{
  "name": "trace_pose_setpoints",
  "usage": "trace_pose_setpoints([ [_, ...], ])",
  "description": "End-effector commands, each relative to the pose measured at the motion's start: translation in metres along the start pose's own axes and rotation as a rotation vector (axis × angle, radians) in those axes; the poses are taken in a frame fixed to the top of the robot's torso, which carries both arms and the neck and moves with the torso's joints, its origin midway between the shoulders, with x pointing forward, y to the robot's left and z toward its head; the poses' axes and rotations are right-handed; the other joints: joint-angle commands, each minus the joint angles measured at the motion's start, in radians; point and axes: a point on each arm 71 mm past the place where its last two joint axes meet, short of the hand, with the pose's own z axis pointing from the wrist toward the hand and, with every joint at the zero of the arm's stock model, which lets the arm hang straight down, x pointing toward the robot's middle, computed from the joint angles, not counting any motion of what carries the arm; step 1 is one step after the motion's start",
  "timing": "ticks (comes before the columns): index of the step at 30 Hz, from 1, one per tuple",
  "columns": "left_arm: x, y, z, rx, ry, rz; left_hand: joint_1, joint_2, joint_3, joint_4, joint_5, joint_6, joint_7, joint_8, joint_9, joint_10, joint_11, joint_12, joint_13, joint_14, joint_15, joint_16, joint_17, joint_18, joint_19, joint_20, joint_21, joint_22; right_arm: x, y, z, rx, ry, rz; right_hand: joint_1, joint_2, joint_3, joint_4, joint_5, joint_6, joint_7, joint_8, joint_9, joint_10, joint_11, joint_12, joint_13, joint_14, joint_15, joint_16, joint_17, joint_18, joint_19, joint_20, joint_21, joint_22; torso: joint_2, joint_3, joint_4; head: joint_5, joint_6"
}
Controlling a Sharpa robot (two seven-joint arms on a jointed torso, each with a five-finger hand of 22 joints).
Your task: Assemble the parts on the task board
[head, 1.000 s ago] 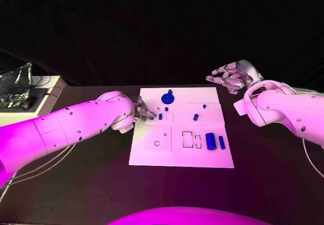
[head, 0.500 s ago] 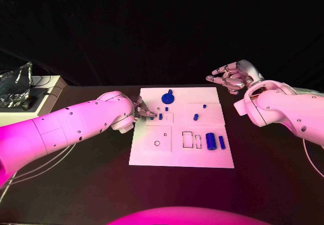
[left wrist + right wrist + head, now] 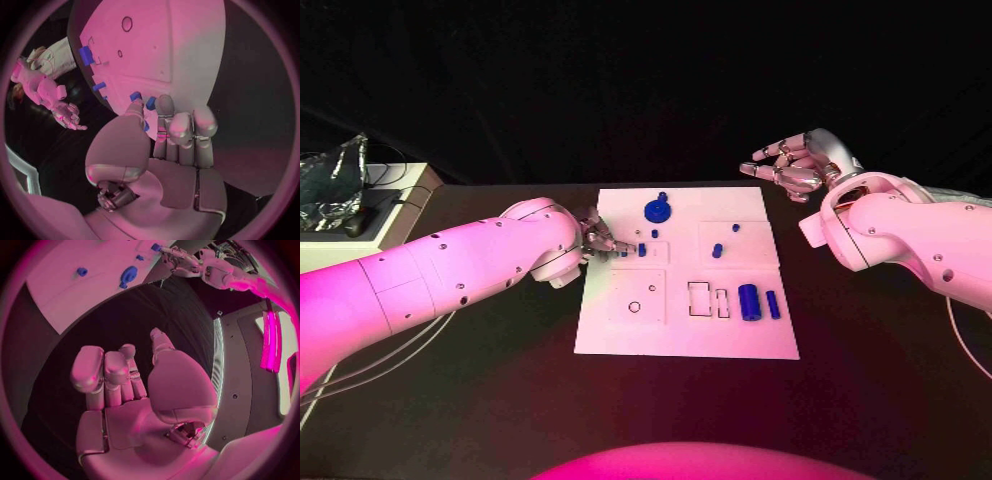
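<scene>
The left hand [image 3: 599, 237] hung over the left edge of the white board [image 3: 687, 335], which lay in the middle of the black tabletop [image 3: 473, 390]. Its fingers [image 3: 178, 127] were curled close together, their tips right beside two small blue pegs [image 3: 642, 248] near the top of the board. In the left wrist view the thumb and a fingertip seemed to close around one blue peg [image 3: 150, 103], but whether it was truly pinched or only touched could not be told.

The right hand [image 3: 793, 165] was raised past the far right corner of the board, well apart from every part, its fingers loosely curled and holding nothing.

The other parts lay scattered on the board: a round blue knob [image 3: 658, 209] at the top, another peg or two [image 3: 718, 250] right of centre, and a thick blue cylinder [image 3: 750, 301] with a thinner blue rod [image 3: 773, 303] beside it in the lower right, near empty rectangular slots [image 3: 701, 296] and a round hole [image 3: 635, 307].

The likely trouble lay in the small size of the peg. A loose or off-centre pinch could probably let it tip, roll across the smooth board or slip out during a lift. The bulky fingers crowded the neighbouring peg too, so a slight sideways drift might knock that one over. Pressing down while closing could also shift the board itself, since nothing visible held it to the tabletop.
</scene>
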Motion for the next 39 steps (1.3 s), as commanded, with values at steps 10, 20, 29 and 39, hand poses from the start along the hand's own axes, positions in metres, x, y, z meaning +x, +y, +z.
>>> trace_pose_setpoints([
  [10, -0.005, -0.003, -0.006, 0.036, -0.025, -0.041, -0.018, -0.001, -0.024, 0.052, -0.009, -0.002, 0.002, 0.005, -0.001, -0.003, 0.005, 0.007, -0.003, 0.0, 0.0, 0.003, -0.005, -0.006, 0.004, 0.002, -0.008, 0.003, 0.001, 0.0, -0.001, -0.012, 0.007, -0.008, -0.002, 0.011, 0.0, -0.004, 0.005, 0.001, 0.006, -0.004, -0.002, -0.005, 0.0, 0.004, 0.0, -0.002, -0.004, 0.001, -0.001, 0.013, 0.032, -0.007, 0.0, 0.129, 0.0, -0.0007, 0.0004, 0.0, 0.001],
  [20, -0.017, -0.001, -0.012, 0.149, -0.011, -0.273, -0.03, -0.038, 0.023, 0.057, -0.012, -0.114, 0.065, -0.042, -0.052, -0.115, 0.058, -0.022, -0.038, -0.1, 0.043, -0.13, -0.172, 0.017, -0.128, 0.03, -0.199, -0.097, 0.0, -0.002, -0.001, -0.009, 0.005, -0.009, -0.002, 0.011, 0.0, -0.004, 0.005, 0.001, 0.006, -0.004, -0.002, -0.005, 0.0, 0.004, 0.0, -0.002, -0.004, 0.001, -0.001, 0.013, 0.032, -0.007, 0.0, 0.129, 0.0, 0.0005, 0.0011, -0.006, 0.008],
  [29, -0.037, -0.013, -0.015, 0.447, -0.139, -0.375, 0.344, 0.078, 0.106, -0.178, -0.008, -0.254, 0.171, -0.191, -0.442, -0.346, 0.173, -0.244, -0.3, -0.392, 0.157, -0.473, -0.499, 0.001, -0.355, 0.14, -0.626, -0.367, -0.003, -0.003, -0.002, -0.013, -0.005, -0.003, 0.003, 0.016, 0.002, -0.007, 0.007, 0.0, 0.007, -0.004, -0.002, -0.008, 0.0, -0.001, -0.005, -0.003, -0.004, -0.005, -0.006, 0.014, 0.031, -0.006, -0.007, 0.128, 0.0, -0.0005, 0.0005, -0.01, 0.017],
  [39, -0.035, -0.04, -0.012, 0.667, -0.262, -0.083, 0.374, 0.054, 0.157, -0.302, -0.017, -0.107, 0.131, -0.32, -0.706, -0.27, 0.192, -0.492, -0.418, -0.379, 0.166, -0.571, -0.66, 0.003, -0.38, 0.147, -0.665, -0.363, -0.004, -0.002, 0.001, -0.053, -0.032, 0.052, 0.044, 0.066, -0.016, -0.078, 0.025, 0.019, 0.002, -0.003, -0.004, 0.002, -0.008, -0.155, -0.181, -0.029, -0.01, -0.169, -0.135, 0.033, -0.016, -0.009, -0.263, 0.063, 0.0, 0.0007, -0.0004, -0.012, 0.033],
])
